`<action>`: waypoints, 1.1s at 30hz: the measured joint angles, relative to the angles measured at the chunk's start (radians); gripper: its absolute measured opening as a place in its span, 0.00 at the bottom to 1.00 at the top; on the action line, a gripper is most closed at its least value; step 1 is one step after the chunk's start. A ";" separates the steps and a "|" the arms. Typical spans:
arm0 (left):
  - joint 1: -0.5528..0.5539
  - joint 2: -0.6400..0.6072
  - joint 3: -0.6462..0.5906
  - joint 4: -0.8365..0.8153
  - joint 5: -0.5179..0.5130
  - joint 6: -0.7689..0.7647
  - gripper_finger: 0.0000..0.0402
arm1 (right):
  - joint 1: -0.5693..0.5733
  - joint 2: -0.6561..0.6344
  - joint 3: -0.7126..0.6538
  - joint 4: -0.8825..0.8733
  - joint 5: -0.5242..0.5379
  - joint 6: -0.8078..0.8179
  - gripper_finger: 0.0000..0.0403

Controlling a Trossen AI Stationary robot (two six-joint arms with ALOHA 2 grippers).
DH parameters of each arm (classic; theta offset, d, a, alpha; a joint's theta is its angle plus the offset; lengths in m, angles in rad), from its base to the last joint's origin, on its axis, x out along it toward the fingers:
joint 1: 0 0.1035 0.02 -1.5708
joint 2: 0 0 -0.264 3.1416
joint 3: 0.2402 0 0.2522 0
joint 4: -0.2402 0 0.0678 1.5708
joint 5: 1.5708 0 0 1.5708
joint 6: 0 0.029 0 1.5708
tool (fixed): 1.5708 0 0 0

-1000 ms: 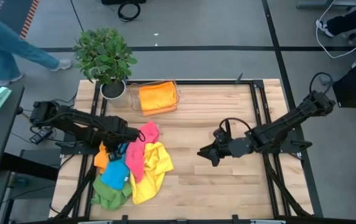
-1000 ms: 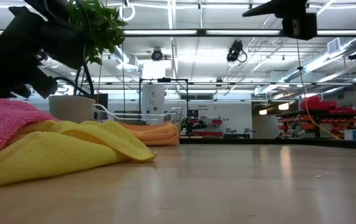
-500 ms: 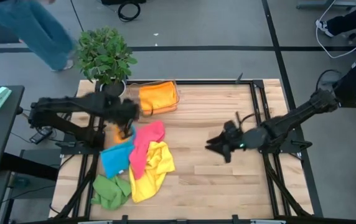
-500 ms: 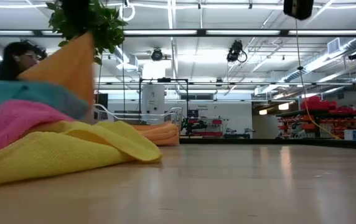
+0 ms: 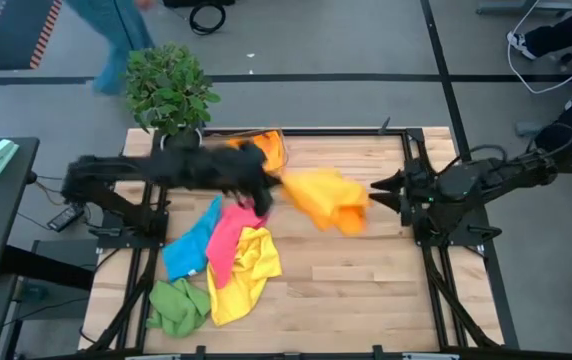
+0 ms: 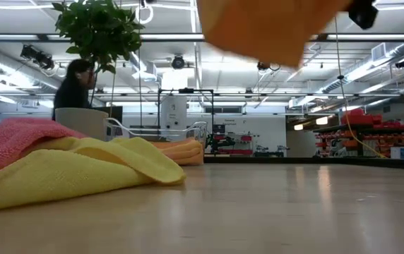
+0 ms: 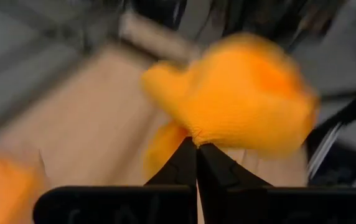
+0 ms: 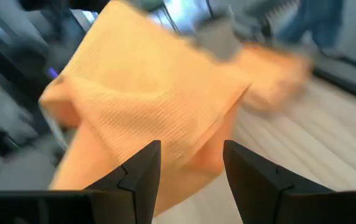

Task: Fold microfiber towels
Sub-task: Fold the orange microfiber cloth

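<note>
Left claw (image 5: 266, 190), pinched tight on a corner of the orange towel (image 5: 328, 198), carries it in the air over the middle of the tabletop (image 5: 366, 290), between the two arms. Right claw (image 5: 381, 188), jaws standing wide and empty, moves at the right side just beside the hanging cloth. The remaining towels, namely pink towel (image 5: 228, 240), yellow towel (image 5: 246, 270), blue towel (image 5: 186, 250) and green towel (image 5: 178, 308), lie heaped at the near left; a folded orange cloth (image 5: 266, 150) rests in the wire basket (image 5: 284, 152) at the far edge, by the potted plant (image 5: 169, 90). To do this step well, the towel should probably be lowered onto bare wood and spread flat, the right claw taking an opposite corner before any fold is made.
</note>
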 joint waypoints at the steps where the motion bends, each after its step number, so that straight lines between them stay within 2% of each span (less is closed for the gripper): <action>1: -0.014 0.036 -0.029 -0.002 0.005 -0.044 0.02 | -0.003 0.002 0.000 -0.058 -0.003 0.014 0.45; 4: -0.054 0.148 -0.123 0.013 0.059 -0.178 0.05 | -0.003 0.030 -0.009 -0.194 -0.008 0.053 0.45; 6: -0.073 0.233 -0.174 0.025 0.128 -0.253 0.06 | -0.002 0.047 -0.037 -0.222 -0.026 0.070 0.45; 10: -0.082 0.352 -0.203 -0.043 0.330 -0.331 0.13 | -0.002 0.082 -0.130 -0.157 -0.132 0.086 0.45; 12: -0.079 0.369 -0.201 -0.065 0.386 -0.335 0.18 | 0.005 0.102 -0.191 -0.058 -0.232 0.064 0.45; 14: -0.079 0.370 -0.201 -0.062 0.383 -0.332 0.22 | 0.024 0.138 -0.256 0.073 -0.310 0.008 0.45; 15: -0.079 0.369 -0.199 -0.056 0.371 -0.318 0.25 | 0.037 0.161 -0.288 0.142 -0.314 -0.028 0.45; 17: -0.079 0.361 -0.189 -0.070 0.346 -0.286 0.28 | 0.053 0.214 -0.336 0.271 -0.279 -0.115 0.45; 19: -0.079 0.344 -0.180 -0.093 0.332 -0.268 0.31 | 0.051 0.278 -0.362 0.358 -0.202 -0.247 0.45; 22: -0.078 0.318 -0.176 -0.117 0.285 -0.268 0.34 | 0.029 0.379 -0.368 0.398 -0.108 -0.496 0.45; 25: -0.087 0.295 -0.176 -0.137 0.244 -0.270 0.35 | -0.011 0.485 -0.368 0.419 -0.103 -0.693 0.45; 29: -0.108 0.276 -0.176 -0.172 0.210 -0.273 0.35 | -0.058 0.626 -0.368 0.458 -0.114 -0.829 0.45; 33: -0.130 0.257 -0.175 -0.212 0.192 -0.287 0.34 | -0.102 0.724 -0.367 0.542 -0.112 -0.896 0.45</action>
